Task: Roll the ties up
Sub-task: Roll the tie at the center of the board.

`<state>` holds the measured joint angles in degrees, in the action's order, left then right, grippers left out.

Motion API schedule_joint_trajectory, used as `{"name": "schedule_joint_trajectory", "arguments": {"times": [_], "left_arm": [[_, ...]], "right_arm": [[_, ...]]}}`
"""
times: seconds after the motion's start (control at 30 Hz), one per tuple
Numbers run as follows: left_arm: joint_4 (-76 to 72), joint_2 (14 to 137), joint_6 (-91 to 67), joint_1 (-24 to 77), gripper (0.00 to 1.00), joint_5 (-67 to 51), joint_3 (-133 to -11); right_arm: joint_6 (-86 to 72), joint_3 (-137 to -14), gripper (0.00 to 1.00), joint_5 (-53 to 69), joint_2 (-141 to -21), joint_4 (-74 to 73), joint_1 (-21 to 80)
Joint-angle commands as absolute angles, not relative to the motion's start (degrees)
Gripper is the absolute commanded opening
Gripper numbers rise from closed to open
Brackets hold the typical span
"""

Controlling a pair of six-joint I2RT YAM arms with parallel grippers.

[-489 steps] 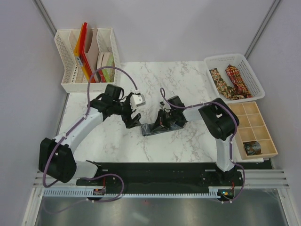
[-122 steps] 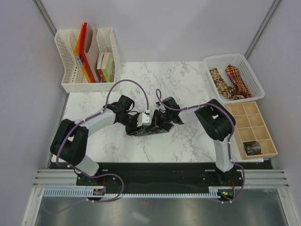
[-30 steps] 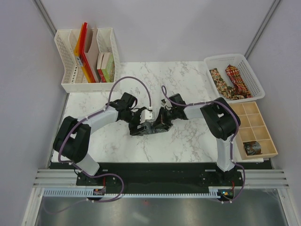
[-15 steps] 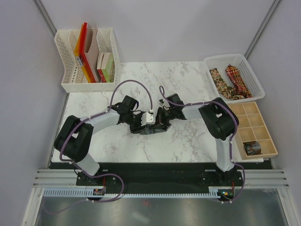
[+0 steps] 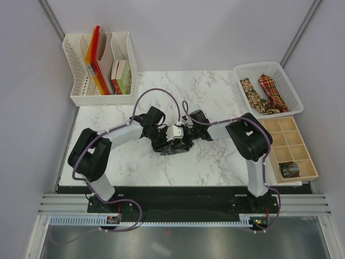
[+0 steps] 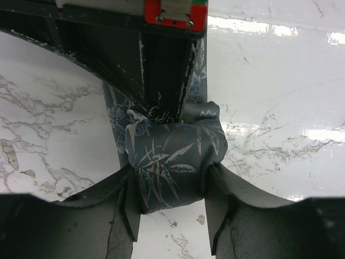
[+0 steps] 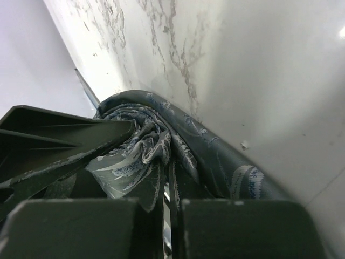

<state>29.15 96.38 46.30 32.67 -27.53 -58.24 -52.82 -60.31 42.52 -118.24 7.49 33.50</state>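
The dark grey-green tie [image 5: 173, 147], with a pale leaf pattern, is wound into a chunky roll [image 6: 175, 167] mid-table. In the left wrist view my left gripper [image 6: 170, 175] is closing on that roll, a finger at each side. My right gripper [image 5: 181, 140] reaches in from the right. Its black fingers [image 6: 161, 70] enter the roll from above in the left wrist view. Seen from the right wrist, the right gripper [image 7: 171, 189] is shut with folds of the tie [image 7: 161, 135] caught between its fingers. The left gripper's finger [image 7: 59, 135] lies to the left.
A white basket [image 5: 288, 86] at back right holds a brown-gold tie [image 5: 249, 91] and a red tie [image 5: 271, 89]. Below it stands a wooden compartment box [image 5: 291, 145] with one rolled tie [image 5: 289, 169]. A white rack [image 5: 99, 70] of books is at back left.
Over the last second my left gripper came down onto the roll and began to close on its sides. The right gripper stayed shut in the roll.
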Motion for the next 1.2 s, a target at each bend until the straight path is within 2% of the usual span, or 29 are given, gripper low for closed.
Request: {"name": "schedule_joint_trajectory", "arguments": {"times": [0.0, 0.13, 0.23, 0.4, 0.63, 0.77, 0.83, 1.17], "left_arm": [[25.31, 101.60, 42.01, 35.42, 0.51, -30.15, -62.14], [29.87, 103.79, 44.90, 35.42, 0.41, -27.96, -62.14], [32.60, 104.85, 47.54, 35.42, 0.35, -25.24, -61.35], [35.33, 106.43, 50.27, 35.42, 0.26, -21.62, -59.77], [35.95, 107.49, 51.06, 35.24, 0.22, -21.79, -58.80], [36.47, 108.19, 51.15, 35.16, 0.22, -21.80, -59.76], [36.91, 108.28, 51.33, 35.16, 0.22, -21.88, -59.94], [37.71, 108.37, 51.50, 34.37, 0.21, -22.76, -60.47]], "right_arm": [[-57.82, -54.68, 0.00, 35.24, -123.14, 13.67, 36.47], [-62.13, -53.35, 0.00, 38.14, -122.61, 20.03, 36.39], [-61.35, -54.31, 0.00, 39.11, -121.99, 19.34, 36.30], [-56.18, -56.86, 0.15, 39.90, -119.27, 11.98, 33.85], [-53.00, -57.04, 0.28, 42.53, -114.00, 7.21, 30.76], [-53.79, -57.22, 0.48, 43.94, -110.83, 7.21, 30.59], [-54.05, -57.22, 0.51, 44.38, -110.13, 6.86, 30.59], [-55.55, -54.93, 0.50, 47.46, -107.58, 10.37, 30.15]]}}
